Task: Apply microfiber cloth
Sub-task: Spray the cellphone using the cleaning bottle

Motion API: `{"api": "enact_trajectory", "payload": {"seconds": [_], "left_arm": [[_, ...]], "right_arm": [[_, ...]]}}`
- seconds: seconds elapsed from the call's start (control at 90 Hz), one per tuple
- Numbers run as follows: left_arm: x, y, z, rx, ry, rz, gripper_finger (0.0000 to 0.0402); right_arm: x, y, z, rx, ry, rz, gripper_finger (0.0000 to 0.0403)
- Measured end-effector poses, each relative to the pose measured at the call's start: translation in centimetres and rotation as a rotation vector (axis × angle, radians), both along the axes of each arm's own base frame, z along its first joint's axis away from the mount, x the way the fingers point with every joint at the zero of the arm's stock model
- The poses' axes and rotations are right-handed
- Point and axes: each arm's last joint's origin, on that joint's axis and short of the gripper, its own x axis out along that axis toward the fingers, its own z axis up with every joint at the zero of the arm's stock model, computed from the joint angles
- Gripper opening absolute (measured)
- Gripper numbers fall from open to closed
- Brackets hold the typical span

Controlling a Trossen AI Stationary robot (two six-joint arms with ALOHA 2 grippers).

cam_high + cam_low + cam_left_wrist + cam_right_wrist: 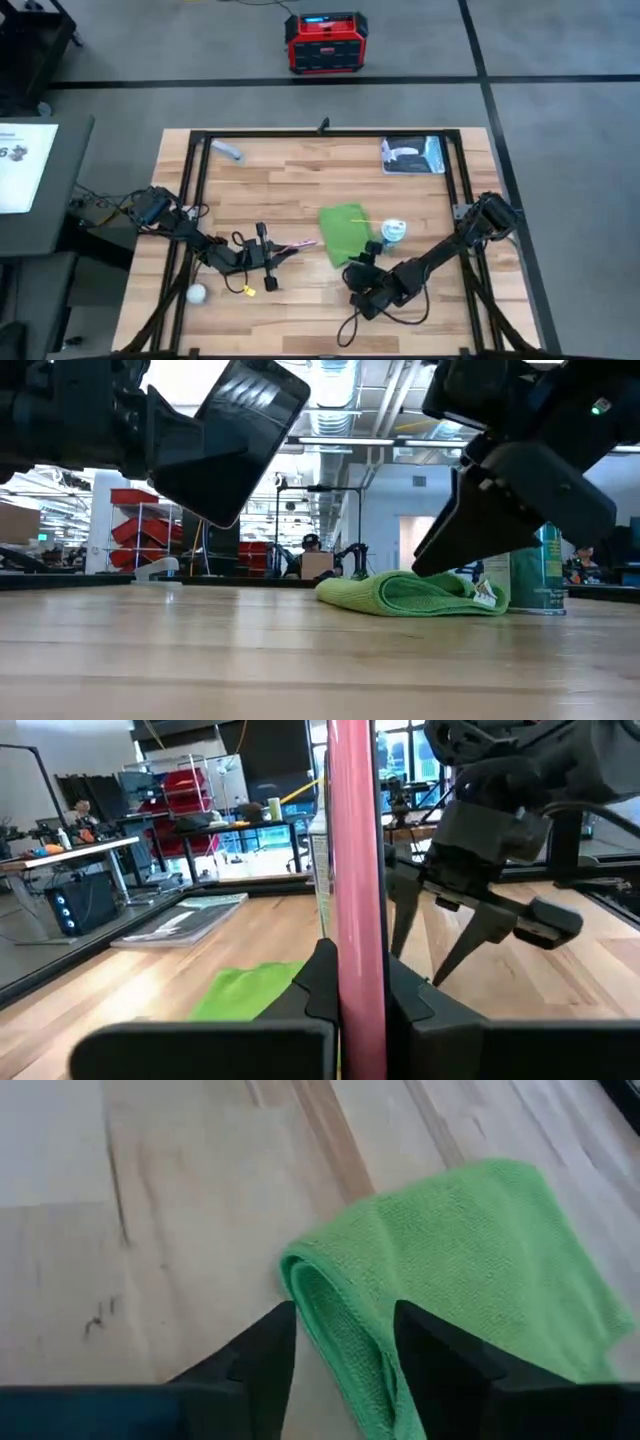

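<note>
Right gripper [343, 1355]: low over the table [300, 190], fingers apart, holding nothing. In its wrist view the two dark fingers straddle the near folded edge of the cloth [470, 1270]; whether the tips touch the fabric or the wood, I cannot tell.

Cloth from right gripper: directly ahead of the fingers and running away from them. In the high view the gripper [367, 258] sits at the cloth's [344, 232] near corner.

Cloth long axis: roughly front to back on the table, slightly slanted; the gripper comes in along it, at the short end.

Nearer arm: the right, clearly. The left gripper [268, 262] is well apart from the cloth, off to its left.

Left gripper: clamped on a flat slab with a pink edge [355, 870], probably the phone [228, 435]; held up off the table, tilted.

Cloth position: centre-right of the table, lying on the wood, just beside a teal can [540, 575].

Cloth look: bright green, soft nap, folded over on itself, so the near edge is a thick rounded double layer. Low view shows a low rumpled mound with a small white tag at one end.

Judgement: next move is likely a pinch on that folded edge; a double layer may be taken only partly.
</note>
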Motion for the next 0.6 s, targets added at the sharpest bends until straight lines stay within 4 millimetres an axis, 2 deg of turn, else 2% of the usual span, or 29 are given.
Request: {"api": "enact_trajectory", "payload": {"seconds": [0.278,0.6], "left_arm": [[0.0,0.0,-0.2,-0.008,0.013,0.0,0.0002],[0.1,0.4,-0.3,-0.005,0.022,0.014,0.0002]], "right_arm": [[-0.1,-1.4,-1.1,0.024,0.062,-0.008,0.0199],[1.3,-3.2,-3.8,-0.002,0.076,-0.086,0.0189]]}}
